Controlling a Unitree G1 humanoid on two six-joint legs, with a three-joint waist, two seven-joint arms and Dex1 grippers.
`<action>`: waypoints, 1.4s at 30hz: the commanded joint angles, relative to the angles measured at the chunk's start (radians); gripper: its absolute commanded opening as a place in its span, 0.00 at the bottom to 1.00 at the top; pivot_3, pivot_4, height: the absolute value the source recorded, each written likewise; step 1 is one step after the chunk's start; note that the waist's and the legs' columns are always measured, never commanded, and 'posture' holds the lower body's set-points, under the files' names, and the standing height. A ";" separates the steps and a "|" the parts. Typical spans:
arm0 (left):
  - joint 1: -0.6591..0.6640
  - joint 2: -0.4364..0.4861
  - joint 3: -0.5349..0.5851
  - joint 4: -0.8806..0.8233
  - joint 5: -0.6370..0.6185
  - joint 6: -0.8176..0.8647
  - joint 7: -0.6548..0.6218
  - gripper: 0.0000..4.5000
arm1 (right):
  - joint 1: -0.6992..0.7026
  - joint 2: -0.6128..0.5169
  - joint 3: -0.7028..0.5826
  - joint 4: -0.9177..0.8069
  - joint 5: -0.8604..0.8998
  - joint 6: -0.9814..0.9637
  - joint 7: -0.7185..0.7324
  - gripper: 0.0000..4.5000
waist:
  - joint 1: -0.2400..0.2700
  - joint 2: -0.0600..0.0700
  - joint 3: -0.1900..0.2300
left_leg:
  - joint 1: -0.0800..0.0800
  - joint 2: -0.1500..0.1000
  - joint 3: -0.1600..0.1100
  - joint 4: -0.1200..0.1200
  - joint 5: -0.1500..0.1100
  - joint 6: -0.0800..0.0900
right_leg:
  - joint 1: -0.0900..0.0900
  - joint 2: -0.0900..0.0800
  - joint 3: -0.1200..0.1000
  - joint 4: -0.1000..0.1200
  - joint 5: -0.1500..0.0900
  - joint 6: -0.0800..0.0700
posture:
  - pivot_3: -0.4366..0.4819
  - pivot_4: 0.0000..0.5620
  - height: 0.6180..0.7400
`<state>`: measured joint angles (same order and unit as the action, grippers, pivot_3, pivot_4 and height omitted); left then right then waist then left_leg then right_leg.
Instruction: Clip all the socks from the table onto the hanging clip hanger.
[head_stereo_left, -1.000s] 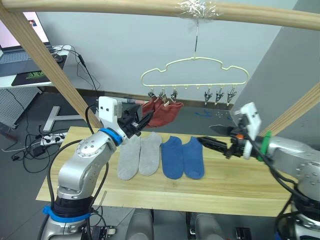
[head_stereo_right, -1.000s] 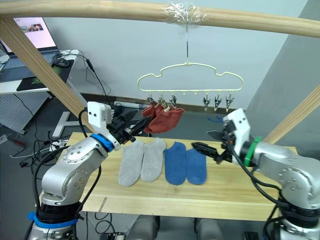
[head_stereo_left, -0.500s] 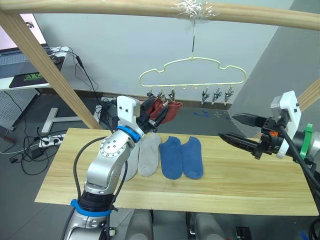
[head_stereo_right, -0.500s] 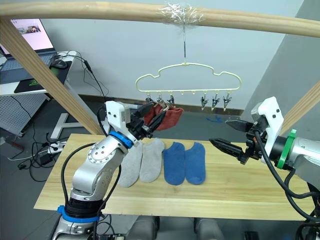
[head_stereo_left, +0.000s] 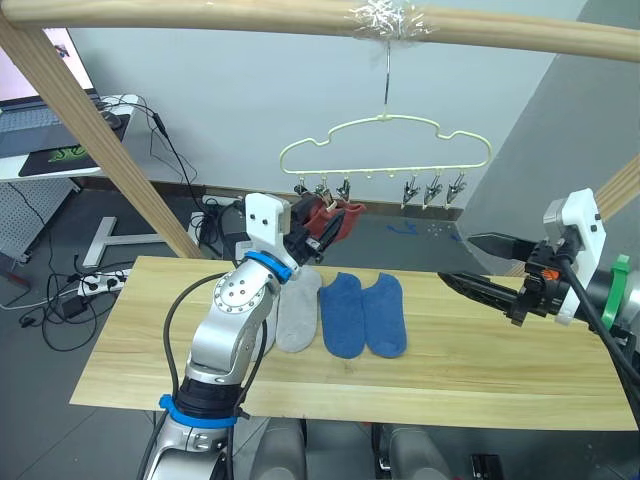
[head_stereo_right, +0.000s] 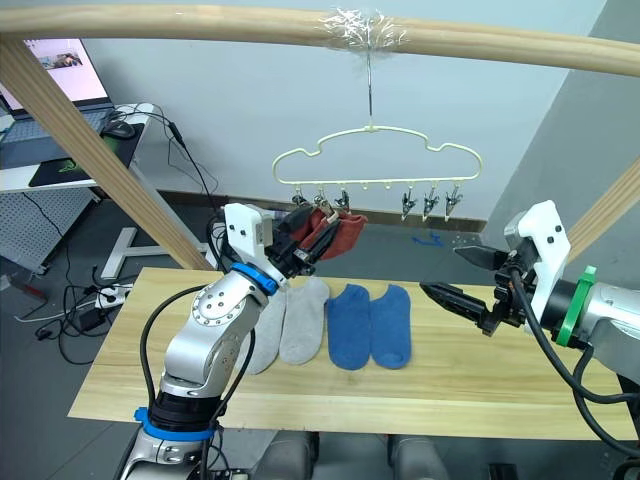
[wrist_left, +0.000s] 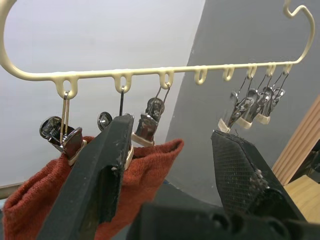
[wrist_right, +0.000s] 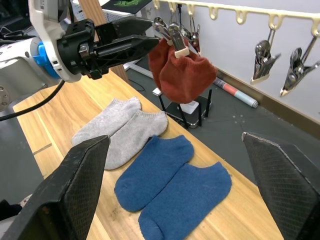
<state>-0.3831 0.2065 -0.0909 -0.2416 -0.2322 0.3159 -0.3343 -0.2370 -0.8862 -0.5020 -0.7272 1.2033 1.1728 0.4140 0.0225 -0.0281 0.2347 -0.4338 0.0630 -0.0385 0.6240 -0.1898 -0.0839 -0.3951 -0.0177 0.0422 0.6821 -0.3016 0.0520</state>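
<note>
Left wrist view: the left end effector (wrist_left: 170, 150) is seen spread wide and empty at the clip hanger (head_stereo_left: 385, 150), one finger (wrist_left: 107, 165) overlapping the rust red socks (head_stereo_left: 330, 222) already clipped there. The right end effector (head_stereo_right: 465, 275) is held wide open and empty above the worktop (head_stereo_left: 500, 370). Two grey socks (head_stereo_right: 290, 320) and two blue socks (head_stereo_right: 370, 325) lie side by side on the worktop. A risk is judged: the freely hanging hanger could be nudged by the raised fingers, so that it swings or the clipped socks are tugged loose.
</note>
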 joint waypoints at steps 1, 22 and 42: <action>-0.015 -0.016 -0.007 -0.025 0.020 -0.013 0.015 0.44 | -0.011 -0.041 -0.064 -0.004 0.044 -0.045 -0.021 1.00 | 0.000 0.000 0.000 | 0.000 0.000 0.000 0.001 0.000 0.000 | 0.001 0.000 0.000 0.000 0.000 0.000 | 0.50 0.32 1.00; -0.204 -0.149 -0.015 0.355 0.149 -0.064 0.134 0.44 | 0.090 -0.175 -0.126 -0.038 0.292 -0.163 -0.239 1.00 | -0.037 0.000 0.000 | 0.002 -0.001 -0.001 0.005 0.001 0.003 | 0.005 0.000 0.001 -0.001 0.003 0.002 | 0.37 0.34 1.00; -0.180 -0.125 0.019 0.375 0.201 -0.117 0.192 0.44 | 0.189 -0.223 -0.130 -0.052 0.353 -0.249 -0.286 1.00 | -0.054 0.000 0.000 | 0.002 -0.001 -0.001 0.005 0.001 0.003 | 0.005 0.000 0.001 -0.001 0.003 0.002 | 0.37 0.38 1.00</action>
<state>-0.5640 0.0816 -0.0723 0.1772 -0.0446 0.2116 -0.1449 -0.0491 -1.0936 -0.6056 -0.7631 1.5359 0.9507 0.1295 -0.0319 -0.0283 0.2348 -0.4321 0.0624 -0.0391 0.6292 -0.1888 -0.0807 -0.3896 -0.0175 0.0433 0.6807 -0.2985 0.0542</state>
